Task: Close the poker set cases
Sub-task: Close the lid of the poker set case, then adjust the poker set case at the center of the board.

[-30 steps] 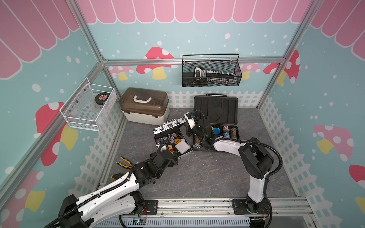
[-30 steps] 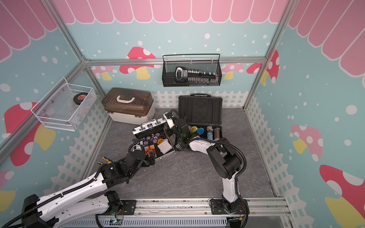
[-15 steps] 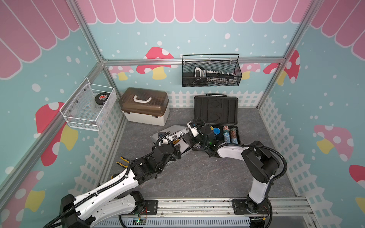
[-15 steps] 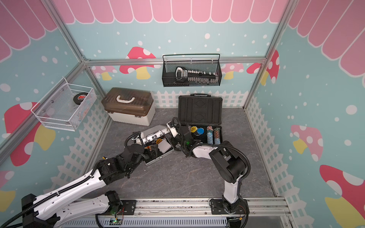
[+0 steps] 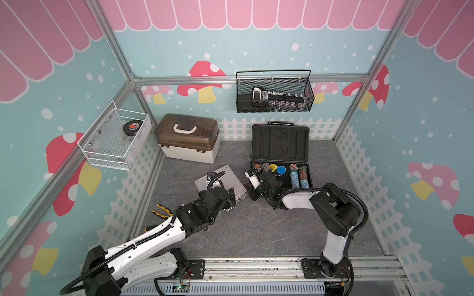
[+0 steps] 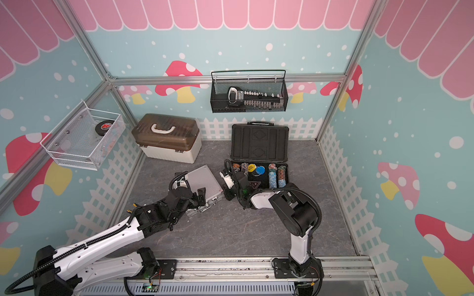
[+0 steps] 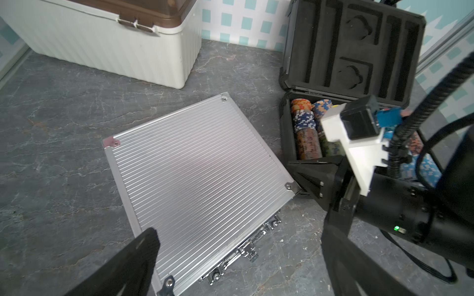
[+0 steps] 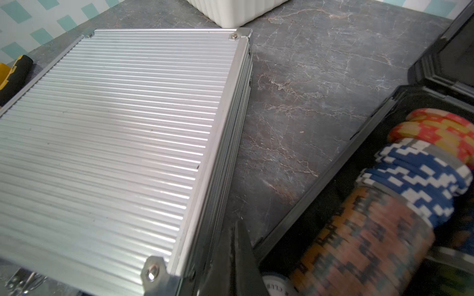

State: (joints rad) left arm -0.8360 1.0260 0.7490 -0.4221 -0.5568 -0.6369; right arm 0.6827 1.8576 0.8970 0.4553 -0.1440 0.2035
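Silver case (image 7: 195,179), open a second ago, now lies shut; left pincer (image 7: 241,230) gapes empty, right pincer (image 7: 305,184) closed, empty.

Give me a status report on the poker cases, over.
Left tool open above silver case; right tool shut at its corner. Silver case lid down; dark case lid up, chips exposed. Right wrist over its base, likely in the lid's path.

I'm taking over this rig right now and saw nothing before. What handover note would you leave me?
Left gripper: open, empty, over the silver case at its latch edge.
Right gripper: shut, empty, tip at that case's corner, beside the dark case.
Done: silver case lid down; can't tell whether its latches are fastened.
Left: dark case open, lid upright, chips inside; close it.
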